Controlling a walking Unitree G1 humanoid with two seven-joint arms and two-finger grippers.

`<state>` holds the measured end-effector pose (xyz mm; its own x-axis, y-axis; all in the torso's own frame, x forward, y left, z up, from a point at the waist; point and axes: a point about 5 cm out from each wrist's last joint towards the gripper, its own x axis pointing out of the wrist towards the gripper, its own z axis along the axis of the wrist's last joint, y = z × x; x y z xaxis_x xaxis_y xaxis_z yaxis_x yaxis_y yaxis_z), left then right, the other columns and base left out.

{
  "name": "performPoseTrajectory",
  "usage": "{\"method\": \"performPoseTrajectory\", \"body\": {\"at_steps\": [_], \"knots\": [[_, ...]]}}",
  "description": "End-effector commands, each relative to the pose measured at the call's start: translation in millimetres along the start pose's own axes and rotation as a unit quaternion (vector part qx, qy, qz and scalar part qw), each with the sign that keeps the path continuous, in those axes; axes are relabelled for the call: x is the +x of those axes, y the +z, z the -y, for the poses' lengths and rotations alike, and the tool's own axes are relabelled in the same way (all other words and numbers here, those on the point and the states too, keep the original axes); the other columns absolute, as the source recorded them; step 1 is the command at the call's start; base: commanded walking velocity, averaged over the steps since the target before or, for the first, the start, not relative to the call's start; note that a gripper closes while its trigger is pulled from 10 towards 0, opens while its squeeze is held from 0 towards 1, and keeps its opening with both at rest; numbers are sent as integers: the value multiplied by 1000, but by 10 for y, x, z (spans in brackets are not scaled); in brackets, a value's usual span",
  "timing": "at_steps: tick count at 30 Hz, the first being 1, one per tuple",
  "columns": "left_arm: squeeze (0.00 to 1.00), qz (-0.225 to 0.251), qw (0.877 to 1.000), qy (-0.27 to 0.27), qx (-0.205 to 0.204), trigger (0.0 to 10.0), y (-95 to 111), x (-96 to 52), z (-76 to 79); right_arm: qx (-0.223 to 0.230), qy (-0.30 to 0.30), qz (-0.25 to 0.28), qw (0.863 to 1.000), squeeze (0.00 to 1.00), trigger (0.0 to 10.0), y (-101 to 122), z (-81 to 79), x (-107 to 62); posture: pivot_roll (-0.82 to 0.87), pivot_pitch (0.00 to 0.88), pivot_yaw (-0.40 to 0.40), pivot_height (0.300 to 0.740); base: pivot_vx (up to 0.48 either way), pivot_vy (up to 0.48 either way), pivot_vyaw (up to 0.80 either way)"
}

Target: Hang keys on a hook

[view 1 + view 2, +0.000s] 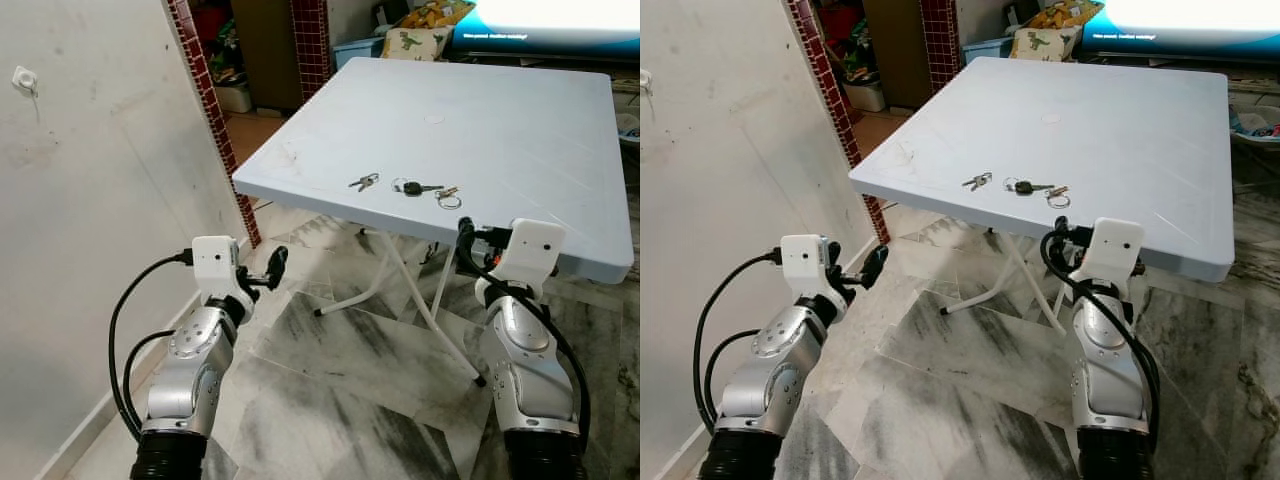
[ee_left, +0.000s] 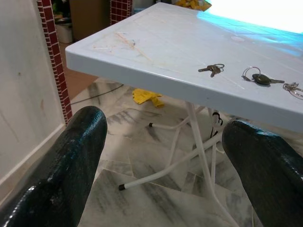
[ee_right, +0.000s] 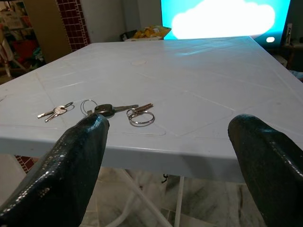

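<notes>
Three key sets lie near the front edge of a pale blue folding table (image 1: 520, 130): small silver keys (image 1: 363, 182), a black-headed key on a ring (image 1: 415, 187), and brass keys on a ring (image 1: 448, 196). A small white hook (image 1: 25, 80) sits high on the white wall at the left. My left gripper (image 1: 270, 266) is open, held between the wall and the table's left corner, a little higher than the tabletop. My right gripper (image 3: 165, 142) is open just in front of the table's front edge, facing the keys (image 3: 113, 109), with nothing between its fingers.
The table's white folding legs (image 1: 400, 290) stand on a marble floor. A red-tiled pillar (image 1: 205, 90) ends the wall beside the table. A yellow rag (image 2: 147, 97) lies under the table. A cushion (image 1: 412, 42) and a bright screen (image 1: 560, 20) are behind it.
</notes>
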<state>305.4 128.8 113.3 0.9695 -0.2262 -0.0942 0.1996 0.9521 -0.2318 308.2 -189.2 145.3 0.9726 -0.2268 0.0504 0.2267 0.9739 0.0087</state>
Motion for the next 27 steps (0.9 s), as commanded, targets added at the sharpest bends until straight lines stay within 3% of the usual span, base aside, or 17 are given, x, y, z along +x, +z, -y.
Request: {"method": "performPoseTrajectory", "body": {"at_steps": [1,17,18,19,20,27], "knots": [[0,4,1000,2,5,10000,49,0,-33,1,11,8,1000,0,10000,47,-59,16,-61,0,127,740,0,0,0],[0,4,1000,2,5,10000,49,0,-33,1,11,8,1000,0,10000,47,-59,16,-61,0,127,740,0,0,0],[0,4,1000,3,5,10000,47,0,-32,1,11,8,1000,0,10000,46,-62,15,0,0,0,740,0,0,0],[0,4,1000,3,5,10000,47,0,-32,1,11,8,1000,0,10000,46,-62,15,0,0,0,740,0,0,0],[0,-8,1000,7,10,10000,-61,-21,-1,7,20,-10,1000,0,10000,-28,-89,-21,-71,0,104,740,0,0,0],[0,-11,1000,7,8,10000,-101,-33,0,16,22,-26,999,0,10000,-78,-94,-27,-70,0,105,740,0,0,-675]]}}
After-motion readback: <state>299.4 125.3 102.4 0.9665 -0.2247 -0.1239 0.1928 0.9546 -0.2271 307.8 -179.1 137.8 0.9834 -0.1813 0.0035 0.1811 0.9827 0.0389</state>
